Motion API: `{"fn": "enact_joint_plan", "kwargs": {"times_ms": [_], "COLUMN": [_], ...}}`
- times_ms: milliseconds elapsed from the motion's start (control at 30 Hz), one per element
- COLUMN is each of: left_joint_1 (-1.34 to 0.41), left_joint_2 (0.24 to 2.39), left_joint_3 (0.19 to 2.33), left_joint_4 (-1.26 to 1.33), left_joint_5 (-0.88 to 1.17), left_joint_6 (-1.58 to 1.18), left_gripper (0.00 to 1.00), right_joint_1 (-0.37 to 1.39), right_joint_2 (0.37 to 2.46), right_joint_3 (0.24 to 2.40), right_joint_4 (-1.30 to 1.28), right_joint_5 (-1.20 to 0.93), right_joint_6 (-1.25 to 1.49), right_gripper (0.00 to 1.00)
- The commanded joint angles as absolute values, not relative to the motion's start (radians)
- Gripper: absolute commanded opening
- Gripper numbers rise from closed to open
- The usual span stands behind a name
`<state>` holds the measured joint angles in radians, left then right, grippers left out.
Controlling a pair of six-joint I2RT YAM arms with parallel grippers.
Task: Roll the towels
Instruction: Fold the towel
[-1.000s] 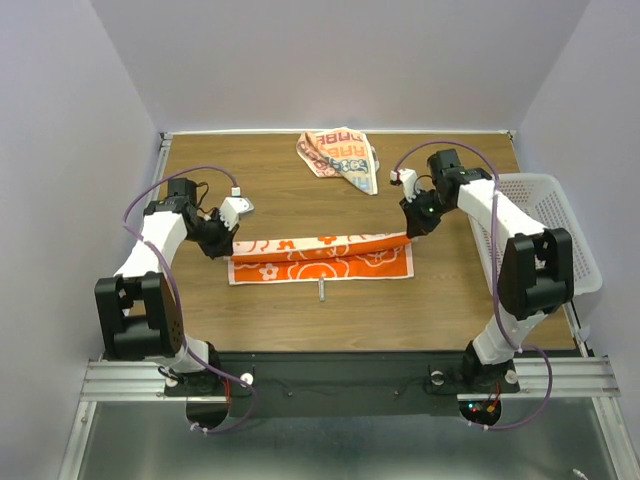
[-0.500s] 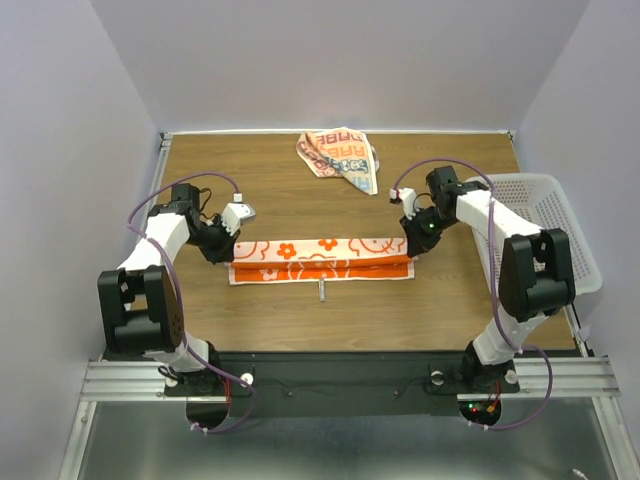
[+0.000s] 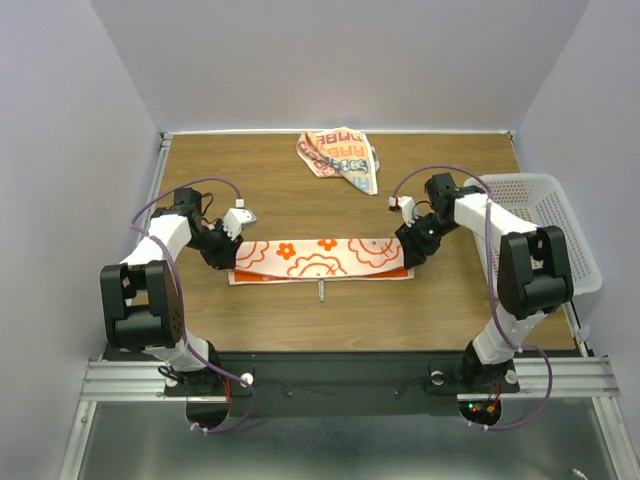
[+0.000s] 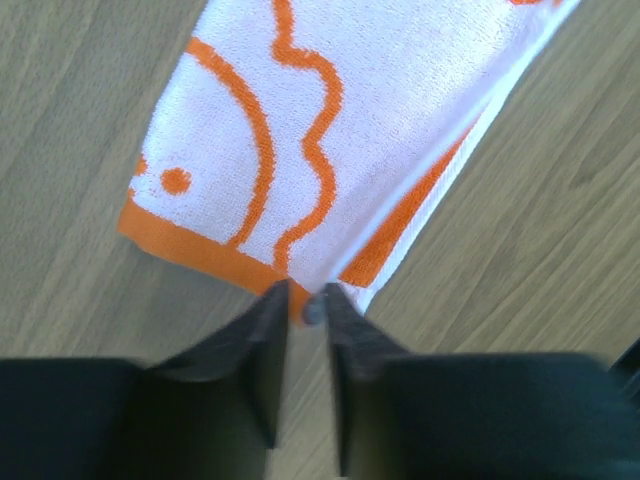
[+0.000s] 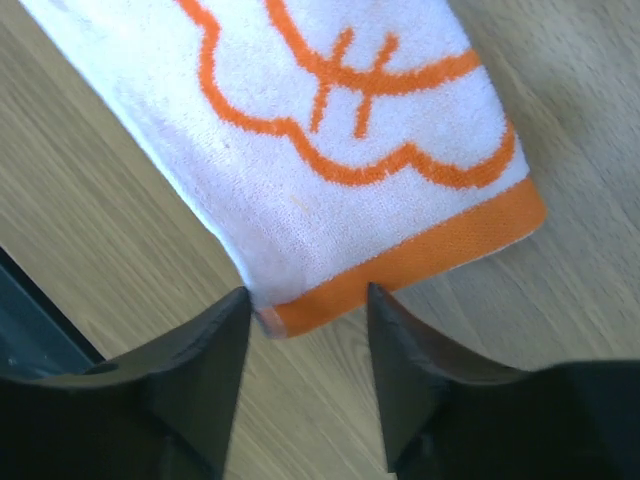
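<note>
One towel (image 3: 320,257), white with orange prints and orange borders, lies folded into a long strip across the middle of the table. My left gripper (image 3: 228,258) is at its left end and my right gripper (image 3: 408,252) at its right end. In the left wrist view the left gripper (image 4: 306,300) is open a narrow gap, with the orange corner of the towel (image 4: 300,130) just at its tips. In the right wrist view the right gripper (image 5: 305,300) stands open, wider, and the corner of the towel (image 5: 330,150) lies between its tips, untouched. The other towel (image 3: 340,155), with blue lettering, lies crumpled at the back.
A white perforated basket (image 3: 545,230) stands at the table's right edge, beside the right arm. A small label sticks out onto the wood from the front edge of the folded towel. The walls close in on three sides.
Both grippers carried the towel's raised long edge forward and down, so the towel now lies folded flat. Both jaws have parted from shut.
</note>
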<state>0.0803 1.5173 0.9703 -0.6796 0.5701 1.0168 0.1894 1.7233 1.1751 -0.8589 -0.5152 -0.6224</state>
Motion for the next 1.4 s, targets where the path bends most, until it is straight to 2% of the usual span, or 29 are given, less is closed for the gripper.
{"fn": "enact_joint_plan", "kwargs": {"times_ms": [0, 67, 200, 333, 433, 567, 667, 733, 900, 1067, 1267, 1300, 1367], "left_joint_1": [0.08, 0.08, 0.078, 0.081, 0.08, 0.077, 0.072, 0.055, 0.003, -0.037, -0.061, -0.072, -0.08], "left_joint_2": [1.499, 1.48, 1.43, 1.437, 1.468, 1.563, 1.609, 1.623, 1.741, 1.873, 2.117, 2.178, 2.226], "left_joint_3": [0.974, 0.989, 1.015, 1.046, 1.039, 1.023, 1.037, 1.034, 1.091, 1.277, 1.699, 1.817, 1.923], "left_joint_4": [-0.764, -0.796, -0.808, -0.767, -0.686, -0.606, -0.604, -0.54, -0.471, -0.404, -0.362, -0.368, -0.386], "left_joint_5": [0.612, 0.635, 0.66, 0.692, 0.7, 0.693, 0.684, 0.609, 0.502, 0.462, 0.491, 0.508, 0.52], "left_joint_6": [1.066, 1.072, 1.052, 0.962, 0.844, 0.706, 0.698, 0.586, 0.476, 0.365, 0.319, 0.302, 0.281], "left_gripper": [0.45, 0.53, 0.54, 0.54, 0.5, 0.43, 0.43, 0.42, 0.3, 0.29, 0.42, 0.44, 0.46], "right_joint_1": [0.187, 0.186, 0.187, 0.189, 0.204, 0.221, 0.222, 0.229, 0.265, 0.377, 0.552, 0.593, 0.626], "right_joint_2": [1.68, 1.66, 1.67, 1.739, 1.802, 1.882, 1.911, 1.913, 1.898, 1.873, 1.896, 1.898, 1.901], "right_joint_3": [1.187, 1.222, 1.316, 1.414, 1.43, 1.408, 1.373, 1.344, 1.238, 1.146, 1.112, 1.127, 1.156], "right_joint_4": [-0.885, -0.897, -0.905, -0.917, -0.914, -0.87, -0.83, -0.802, -0.795, -0.802, -0.815, -0.815, -0.815], "right_joint_5": [-0.549, -0.549, -0.566, -0.583, -0.539, -0.491, -0.462, -0.434, -0.396, -0.409, -0.5, -0.546, -0.606], "right_joint_6": [-0.644, -0.635, -0.585, -0.548, -0.545, -0.508, -0.491, -0.477, -0.46, -0.425, -0.341, -0.315, -0.284], "right_gripper": [0.58, 0.6, 0.57, 0.46, 0.33, 0.26, 0.24, 0.24, 0.24, 0.24, 0.24, 0.25, 0.28]}}
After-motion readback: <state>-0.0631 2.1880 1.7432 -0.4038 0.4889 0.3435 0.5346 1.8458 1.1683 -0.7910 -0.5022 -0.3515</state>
